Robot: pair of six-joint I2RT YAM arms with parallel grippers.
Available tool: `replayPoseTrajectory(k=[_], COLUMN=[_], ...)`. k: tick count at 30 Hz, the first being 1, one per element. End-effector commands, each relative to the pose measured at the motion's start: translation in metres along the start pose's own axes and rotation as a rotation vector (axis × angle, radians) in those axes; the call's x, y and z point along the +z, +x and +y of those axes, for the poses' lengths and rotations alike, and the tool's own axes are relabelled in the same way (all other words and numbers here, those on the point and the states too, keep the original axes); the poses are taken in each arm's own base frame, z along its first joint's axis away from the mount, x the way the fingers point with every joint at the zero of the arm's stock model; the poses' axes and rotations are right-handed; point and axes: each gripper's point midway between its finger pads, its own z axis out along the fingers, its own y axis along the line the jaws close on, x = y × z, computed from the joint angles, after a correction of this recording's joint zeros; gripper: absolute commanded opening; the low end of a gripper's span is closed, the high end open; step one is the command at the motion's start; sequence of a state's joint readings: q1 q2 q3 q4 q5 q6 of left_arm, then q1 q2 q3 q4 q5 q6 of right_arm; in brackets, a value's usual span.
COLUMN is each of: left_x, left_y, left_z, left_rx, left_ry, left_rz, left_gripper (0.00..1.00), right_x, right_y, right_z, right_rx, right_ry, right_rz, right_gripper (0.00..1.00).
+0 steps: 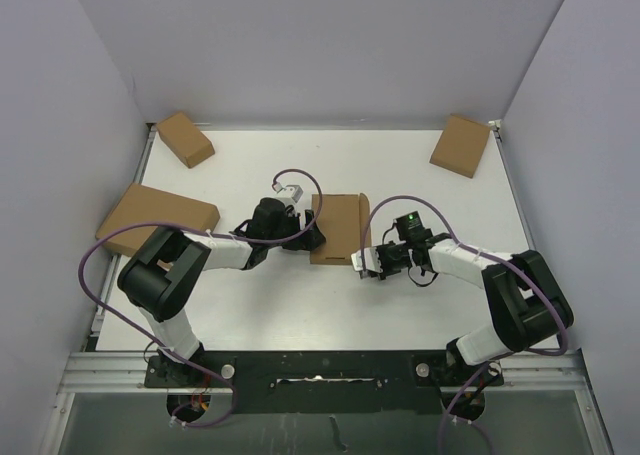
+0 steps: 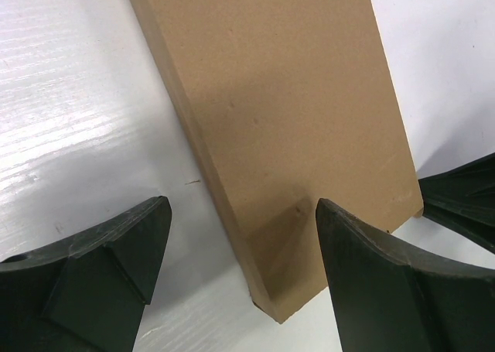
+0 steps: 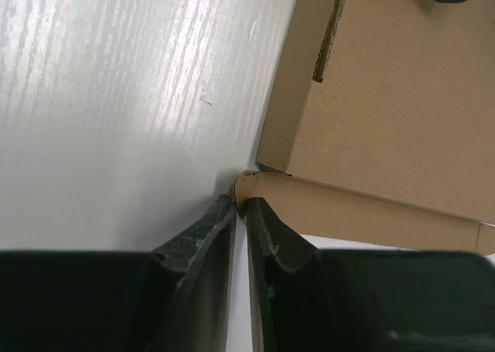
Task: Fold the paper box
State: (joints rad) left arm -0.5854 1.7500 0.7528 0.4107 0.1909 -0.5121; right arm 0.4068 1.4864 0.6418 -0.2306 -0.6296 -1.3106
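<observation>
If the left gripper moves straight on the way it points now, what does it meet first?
Probably the paper box: its near corner lies just ahead, within the spread of the open left gripper.

Bright, even light; soft shadows

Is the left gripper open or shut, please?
Open: the left gripper has its fingers wide apart, the paper box corner between them.
</observation>
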Motion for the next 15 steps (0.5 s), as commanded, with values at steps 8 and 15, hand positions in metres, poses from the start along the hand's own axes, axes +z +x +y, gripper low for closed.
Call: replayPoseTrajectory(k=[8, 15], left_x=[0.007, 0.007], left_y=[0.004, 0.007], left_z=[0.003, 0.002], left_rx=[-0.006, -0.002], left_ry=[0.0, 0.013], left_rz=[0.031, 0.043], left_gripper=[0.75, 0.73], right_x=[-0.002, -0.004], right_y=[-0.007, -0.01], right_z=[-0.022, -0.03], right_rx=[0.023, 0.104], right_ry=[0.058, 0.069], right_rz=[-0.01, -0.013], right_gripper=[0.05, 0.01])
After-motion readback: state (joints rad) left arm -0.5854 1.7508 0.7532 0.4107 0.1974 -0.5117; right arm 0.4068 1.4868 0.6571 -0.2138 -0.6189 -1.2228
